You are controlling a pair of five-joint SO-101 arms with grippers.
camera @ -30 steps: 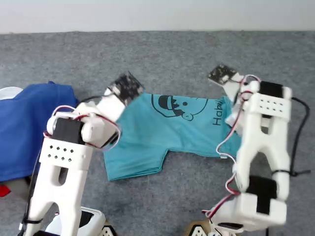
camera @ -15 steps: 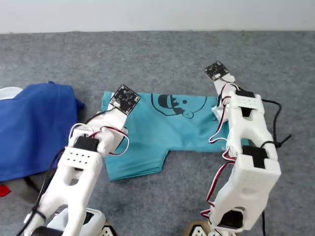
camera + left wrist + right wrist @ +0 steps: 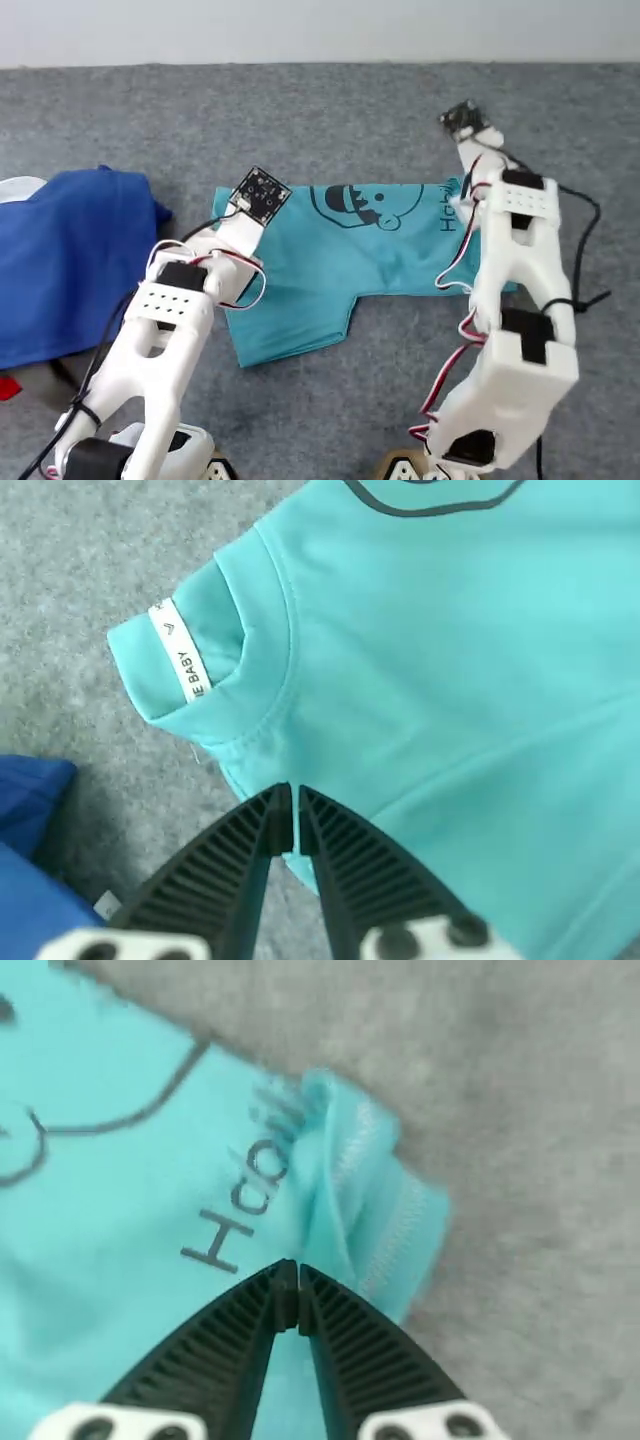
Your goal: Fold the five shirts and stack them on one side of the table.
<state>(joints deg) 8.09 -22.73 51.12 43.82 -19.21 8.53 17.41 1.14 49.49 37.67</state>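
**Task item.** The teal shirt (image 3: 330, 270) lies folded in half lengthwise, print side up, at the middle of the grey counter (image 3: 330, 110). One short sleeve points toward the arms' bases. Its neck end is on the left arm's side and its hem end on the right arm's side. It is so far folded once.

**Left gripper** (image 3: 293, 815). The fingers are pressed together. Their tips rest at the shirt's edge, just beside the collar, which is turned over so that a white label (image 3: 180, 660) shows. Whether cloth is nipped between the tips cannot be made out. In the high view the wrist's own camera board covers the fingers.

**Right gripper** (image 3: 287, 1295). The fingers are clenched on a raised ridge of teal cloth near the hem corner, beside the dark lettering. The corner beyond the tips is bunched and blurred. In the high view the arm body hides this end of the shirt.

**Other items.** A blue shirt (image 3: 60, 270) lies crumpled at the counter's left side, apart from the teal one and cut off by the frame edge. A white object (image 3: 15, 188) and a red item (image 3: 8, 387) are partly hidden by it and cannot be identified.
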